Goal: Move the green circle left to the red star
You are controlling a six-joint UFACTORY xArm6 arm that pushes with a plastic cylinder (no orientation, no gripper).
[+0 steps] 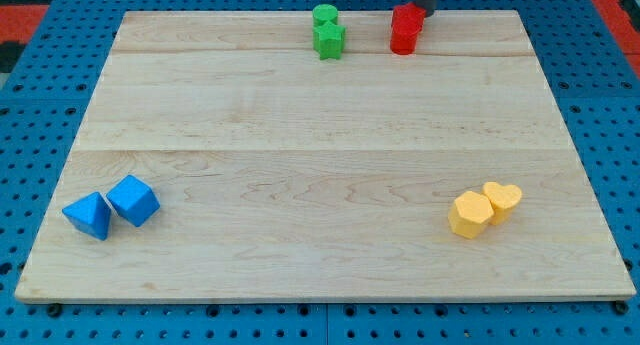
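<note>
Nearest the view's bottom sit two blue blocks at the lower left: one blue block (88, 216) touches a second blue block (133, 200) just to its right; both are faceted, their exact shape uncertain.

Task item: the green circle (324, 15) stands at the view's top edge of the wooden board (320, 155), a little left of centre. It touches a green star-like block (329, 40) directly below it. The green pair is near the red pair but apart from it, with bare wood between, and lies to the view's left of it.

At the view's top, right of the green pair, two red blocks stand touching. The upper red block (408, 18) is the star and the lower red block (403, 40) is a round cylinder.

My tip (424, 15) shows only as a dark rod entering from the view's top edge, ending just beside the upper red block on its right; contact cannot be confirmed. No jaws exist on this rod, so no jaw state applies.

At the lower right, a yellow heart (503, 198) touches a yellow hexagon-like block (470, 216).

Blue perforated panel (40, 105) surrounds the board.
</note>
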